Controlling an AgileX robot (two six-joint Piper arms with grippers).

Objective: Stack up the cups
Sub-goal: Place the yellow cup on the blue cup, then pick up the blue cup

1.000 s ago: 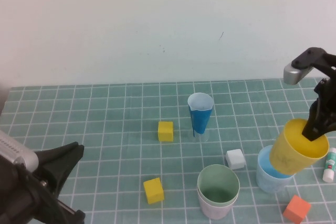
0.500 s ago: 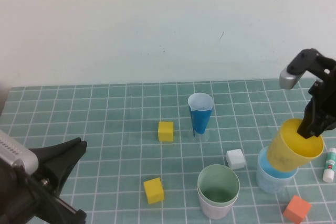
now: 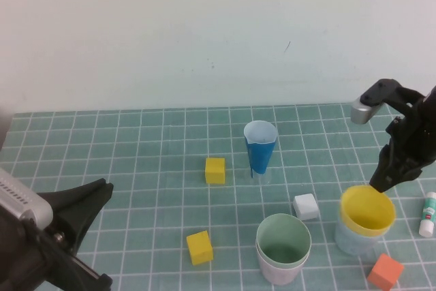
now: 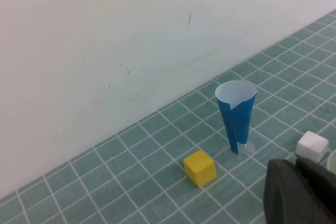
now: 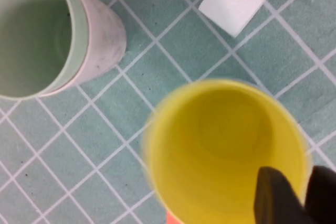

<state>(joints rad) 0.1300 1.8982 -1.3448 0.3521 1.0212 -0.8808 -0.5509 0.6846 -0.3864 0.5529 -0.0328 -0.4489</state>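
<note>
My right hand (image 3: pixel 383 180) sits at the yellow cup's (image 3: pixel 366 210) rim at one o'clock, its fingers loosening; that cup now stands upright, seated in the light blue cup (image 3: pixel 353 238), no longer tilted. The green-in-pink pair (image 3: pixel 282 247) lies toward eight o'clock. My left hand (image 3: pixel 85 210) stays clenched, far off.

four wide cups (image 3: pixel 367 210), four foam cubes (image 3: pixel 214 170), one cone cup (image 3: pixel 259 148)

1. Light is bright, even and diffuse; shadows are faint.
2. No glare shows on the table (image 3: pixel 136 134).
3. Just beside the right gripper (image 5: pixel 294 192), the yellow cup (image 5: pixel 226 150) has a blurred rim.
</note>
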